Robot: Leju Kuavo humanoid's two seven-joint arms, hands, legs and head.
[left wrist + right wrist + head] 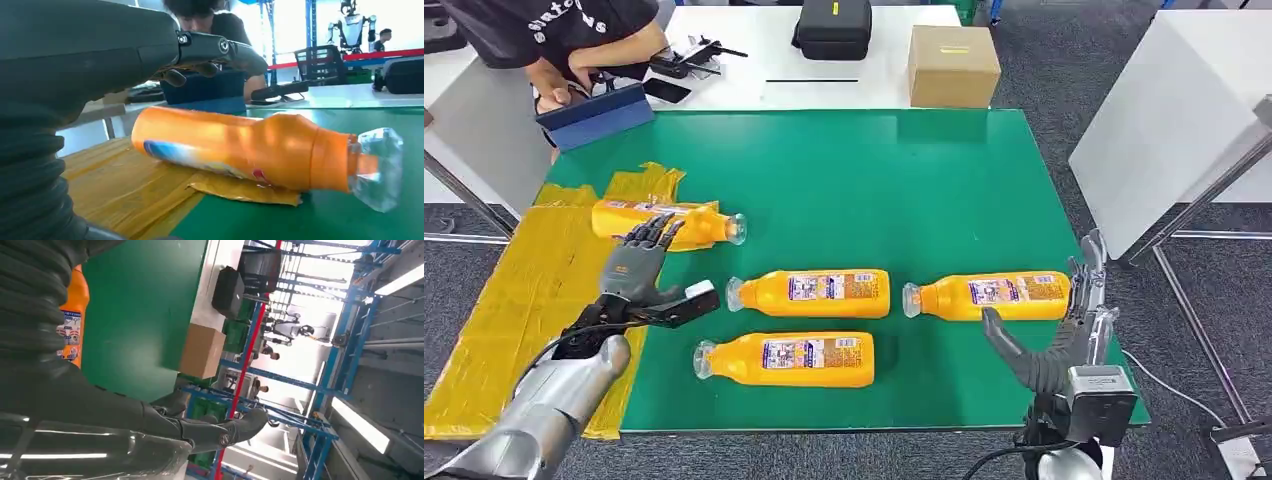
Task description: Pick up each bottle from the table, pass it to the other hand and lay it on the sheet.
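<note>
One orange bottle [669, 222] lies on its side at the edge of the yellow sheet [524, 290], its clear cap over the green mat [874, 180]. My left hand [639, 268] hovers just before it, fingers spread, holding nothing. The left wrist view shows that bottle [240, 150] on the sheet [115, 190] under my fingers [210, 55]. Three more bottles lie on the mat: middle [809, 293], front [786, 359] and right [989, 296]. My right hand [1064, 325] stands open beside the right bottle's base end. My right hand [200, 425] and part of that bottle [72, 325] appear in the right wrist view.
A cardboard box [952, 65] and a black case [832, 28] sit on the white table behind the mat. A person [554, 40] leans over the back left corner beside a blue folder [594, 115]. Another white table [1174, 110] stands to the right.
</note>
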